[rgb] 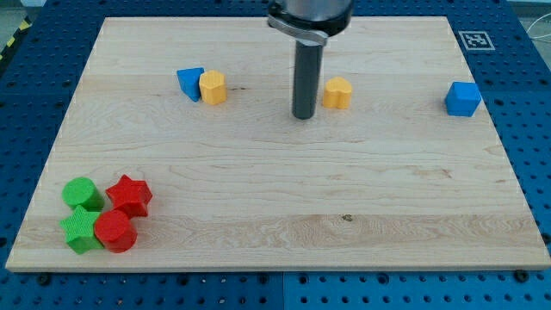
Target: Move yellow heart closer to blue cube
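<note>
The yellow heart (pixel 337 92) lies on the wooden board (pixel 275 189) just right of centre near the view's top. The blue cube (pixel 462 99) sits far to its right, near the board's right edge. My tip (pixel 303 115) rests on the board just left of and slightly below the yellow heart, a small gap between them. The rod rises straight to the arm's dark body at the view's top.
A blue triangular block (pixel 190 83) touches a yellow hexagonal block (pixel 213 87) at upper left. At lower left a cluster holds a green cylinder (pixel 83 193), a green star (pixel 81 229), a red star (pixel 130 195) and a red cylinder (pixel 115 231).
</note>
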`<state>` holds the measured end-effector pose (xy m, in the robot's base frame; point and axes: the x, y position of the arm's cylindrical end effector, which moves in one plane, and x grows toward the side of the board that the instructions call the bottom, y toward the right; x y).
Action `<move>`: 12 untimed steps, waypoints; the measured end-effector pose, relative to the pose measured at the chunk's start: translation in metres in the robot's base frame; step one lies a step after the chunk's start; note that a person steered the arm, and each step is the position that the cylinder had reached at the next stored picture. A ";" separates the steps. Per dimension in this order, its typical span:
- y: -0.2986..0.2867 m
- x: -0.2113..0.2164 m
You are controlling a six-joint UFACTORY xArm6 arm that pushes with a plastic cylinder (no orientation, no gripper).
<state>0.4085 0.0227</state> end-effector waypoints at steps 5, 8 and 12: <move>0.085 -0.020; 0.065 -0.041; 0.127 -0.044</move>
<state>0.3646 0.1500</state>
